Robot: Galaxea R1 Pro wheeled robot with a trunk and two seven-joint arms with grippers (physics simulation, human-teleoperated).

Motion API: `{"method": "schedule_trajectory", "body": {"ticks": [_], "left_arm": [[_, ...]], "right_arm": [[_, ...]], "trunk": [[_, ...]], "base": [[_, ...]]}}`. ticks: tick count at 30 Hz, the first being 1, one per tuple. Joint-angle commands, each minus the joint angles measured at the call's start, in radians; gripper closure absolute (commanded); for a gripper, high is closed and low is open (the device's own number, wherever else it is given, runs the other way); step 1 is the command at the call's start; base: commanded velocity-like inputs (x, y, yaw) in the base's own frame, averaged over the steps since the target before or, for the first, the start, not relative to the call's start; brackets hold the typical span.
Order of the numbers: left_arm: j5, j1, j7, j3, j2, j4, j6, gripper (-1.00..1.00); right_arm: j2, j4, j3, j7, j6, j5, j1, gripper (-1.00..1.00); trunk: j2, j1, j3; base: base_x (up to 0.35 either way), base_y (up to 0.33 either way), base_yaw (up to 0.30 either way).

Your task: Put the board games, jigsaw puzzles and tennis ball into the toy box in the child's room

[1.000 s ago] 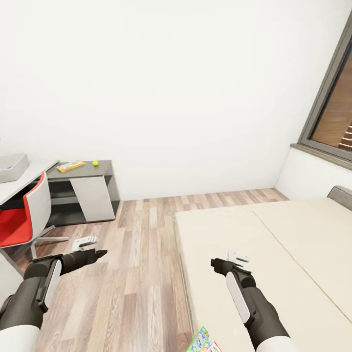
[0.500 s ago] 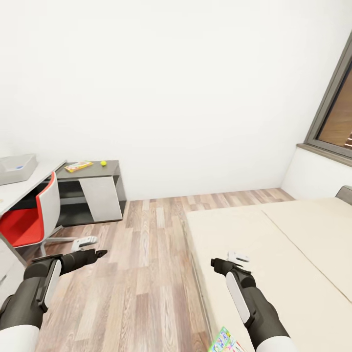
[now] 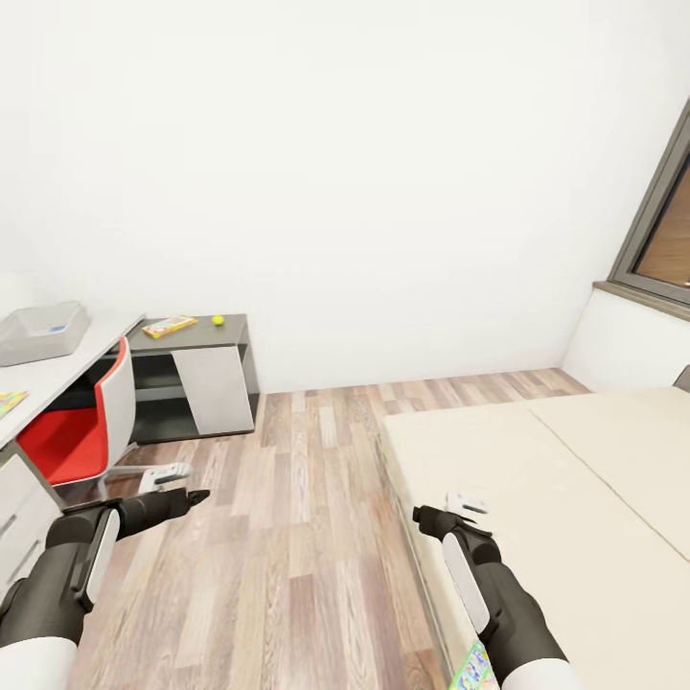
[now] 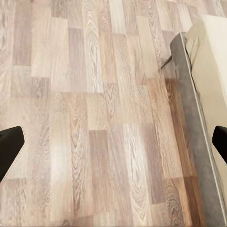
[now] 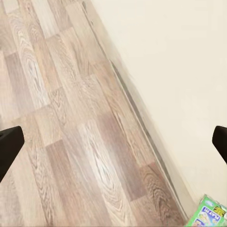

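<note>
The light-grey toy box (image 3: 43, 331) stands on the white table (image 3: 57, 369) at the left edge. A colourful flat piece (image 3: 8, 401) lies on the table near the frame edge; I cannot tell if it is a puzzle. The tennis ball (image 3: 218, 320) and a flat yellow printed board (image 3: 169, 326) rest on the lower dark-grey side unit. One board game (image 3: 476, 668) (image 5: 208, 213) lies at the near edge of the bed (image 3: 575, 498). My left gripper (image 3: 196, 497) (image 4: 113, 142) hangs open over the floor. My right gripper (image 3: 422, 517) (image 5: 113, 144) is open and empty above the bed's edge.
A red-and-white chair (image 3: 81, 431) is tucked at the table, its white base (image 3: 165, 472) out on the plank floor. The dark-grey side unit (image 3: 196, 369) stands against the far wall. A grey-framed window (image 3: 666, 230) is at the right.
The whole picture has shifted right, so the camera has turned left. More of the table and toy box now show. Both arms keep the same pose.
</note>
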Motion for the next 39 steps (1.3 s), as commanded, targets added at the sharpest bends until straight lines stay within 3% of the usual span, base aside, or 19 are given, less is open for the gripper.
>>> {"method": "schedule_trajectory", "body": {"ticks": [1,19,39], "left_arm": [[-0.005,-0.001,-0.007,0.002,0.0,0.0,0.004,-1.0],[-0.005,-0.001,-0.007,0.003,0.0,0.0,0.002,-1.0],[-0.005,-0.001,-0.007,0.003,0.0,0.0,-0.002,-1.0]], "right_arm": [[0.0,-0.002,0.002,-0.01,0.003,-0.011,-0.001,-1.0],[0.0,-0.002,0.002,-0.01,0.003,-0.01,-0.001,-1.0],[-0.005,-0.002,-0.001,-0.008,0.004,-0.012,-0.001,-1.0]], "trunk": [[-0.002,0.001,-0.002],[-0.002,0.001,-0.001],[-0.002,0.001,0.018]], "base": [[0.0,0.267,0.0],[0.0,0.256,-0.016],[0.121,0.207,-0.213]]}}
